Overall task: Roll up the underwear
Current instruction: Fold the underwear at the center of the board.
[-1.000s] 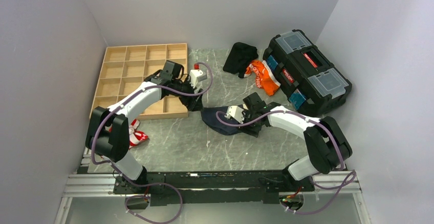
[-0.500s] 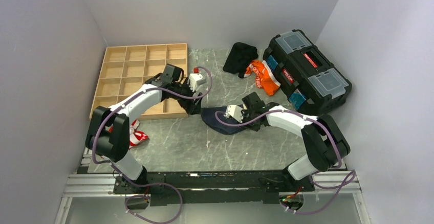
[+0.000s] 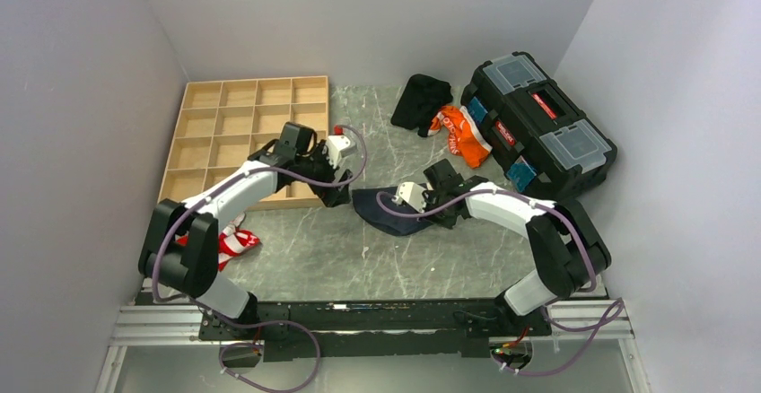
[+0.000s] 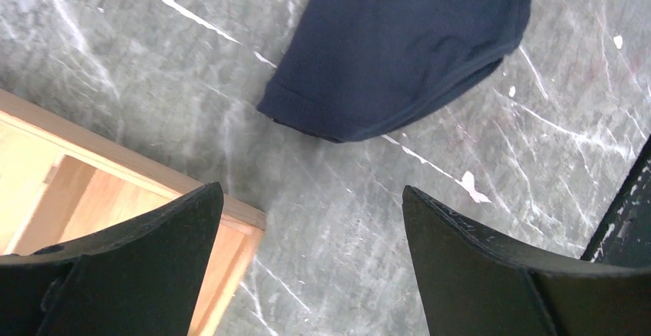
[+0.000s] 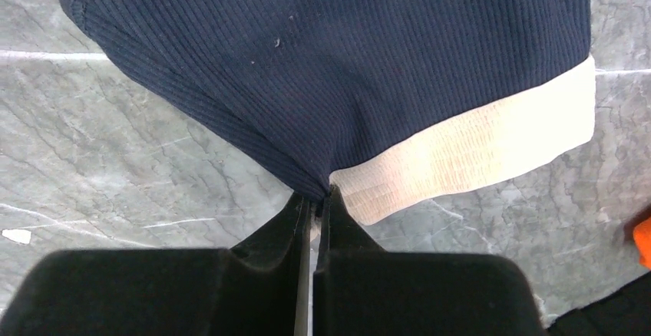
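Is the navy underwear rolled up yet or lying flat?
Flat, not rolled: the navy underwear lies spread on the table, its white waistband showing, with the right claw shut on its edge.

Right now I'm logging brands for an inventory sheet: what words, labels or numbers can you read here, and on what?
No text can be read in any view.
Black toolbox: red label on the lid and blue patches on the front, too small to read.
Orange packet: white markings, blurred.
Navy underwear: no print shows on the cloth or the pale waistband.
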